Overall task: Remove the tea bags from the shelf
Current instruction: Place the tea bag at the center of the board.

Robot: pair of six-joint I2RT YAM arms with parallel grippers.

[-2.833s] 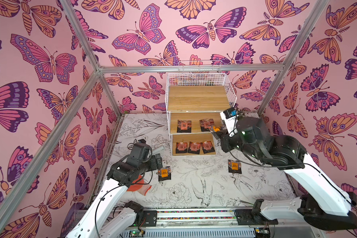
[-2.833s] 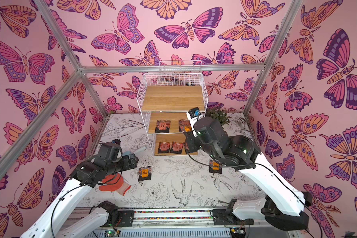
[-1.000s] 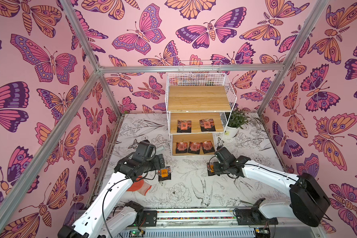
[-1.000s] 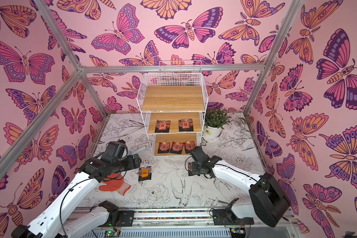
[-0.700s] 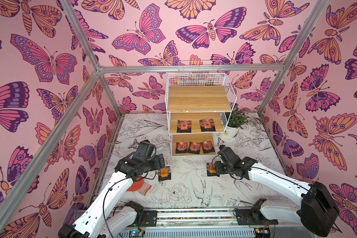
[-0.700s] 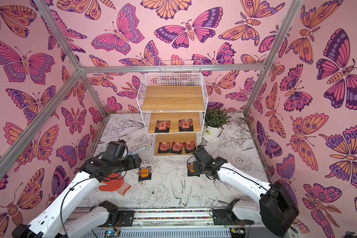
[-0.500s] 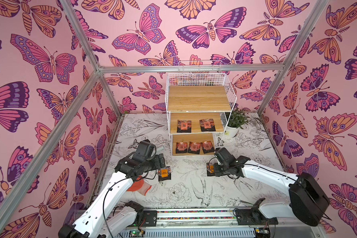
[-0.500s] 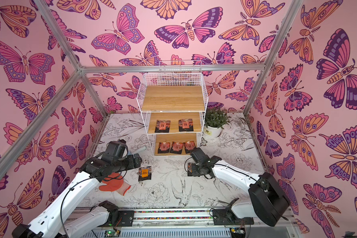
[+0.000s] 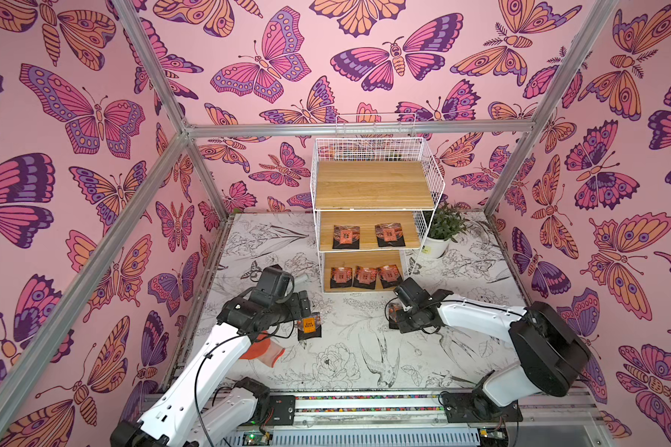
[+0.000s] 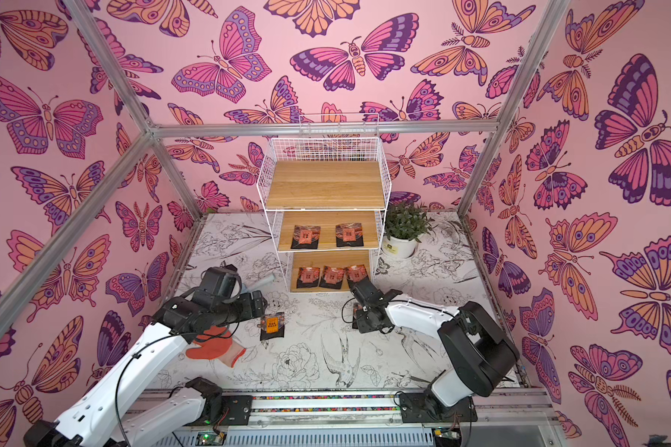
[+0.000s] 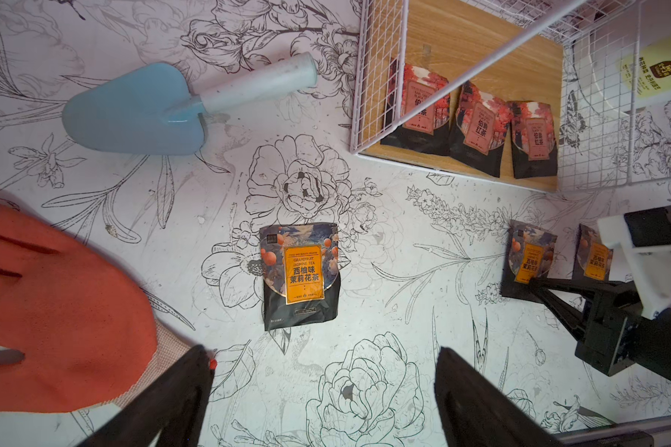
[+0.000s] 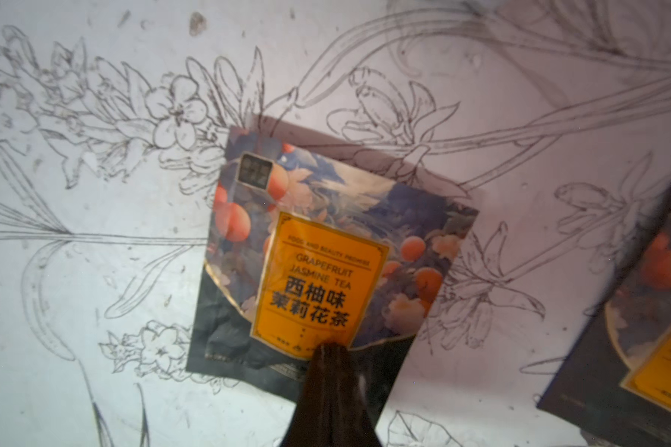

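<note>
Down from white wire-and-wood shelf [image 9: 372, 185] came my right tool [image 12: 328, 354], now pressed together | left tool [image 11: 322, 352] spread | three black square tea sachets [image 11: 301, 276] off, five remain.

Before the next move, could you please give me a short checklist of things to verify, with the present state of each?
1. Left pincer open and empty: ok; jaws wide apart.
2. Right pincer free of the grapefruit tea bag: cannot tell; it is shut, with its tips on the bag's lower edge.
3. Top board bare: ok.
4. Middle board cleared: not ok; two tea bags lie there.
5. Bottom board cleared: not ok; three tea bags lie there.
</note>
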